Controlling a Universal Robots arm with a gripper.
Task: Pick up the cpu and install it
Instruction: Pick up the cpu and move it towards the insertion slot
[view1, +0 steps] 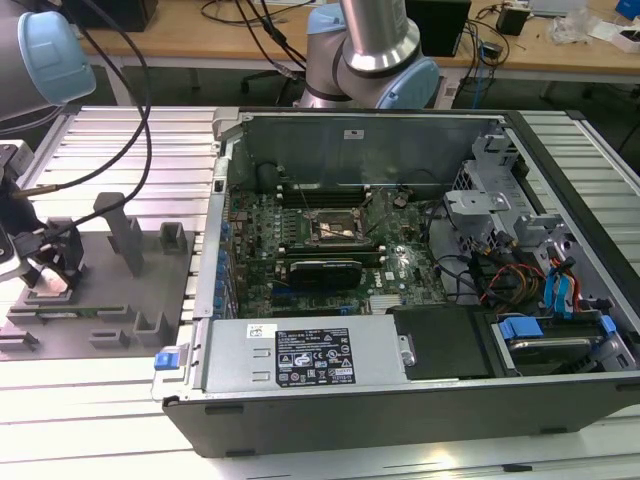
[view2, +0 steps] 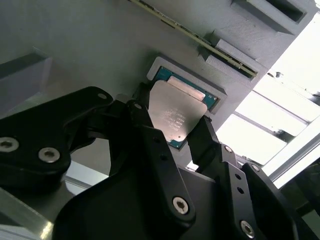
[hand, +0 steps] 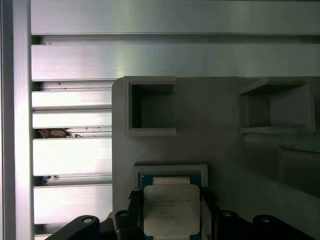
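- Slotted aluminium worktop carries two stations: a grey fixture plate toward the exterior view's left, and beside it an open computer case lying on its side. A wooden desk strewn with cables stands behind.
- Your hand is down over the fixture plate at the exterior view's far left, well apart from the case.
- In both wrist views the cpu is at a raised square pocket moulded into the plate. Its silver lid faces up, with a green edge showing round it. I judge the pocket is there to fix the chip's position and orientation, so you can meet it squarely.
- Hand state: narrow. The black fingers stand against two opposite edges of the cpu and appear to touch it. Gripping by the sides, in my judgement, keeps the lid and underside free of contact.
- You cannot tell from these views whether the chip has left the pocket floor.
- The socket on the motherboard shows a dark centre within its metal frame. I judge it unoccupied, so installation is not yet done.
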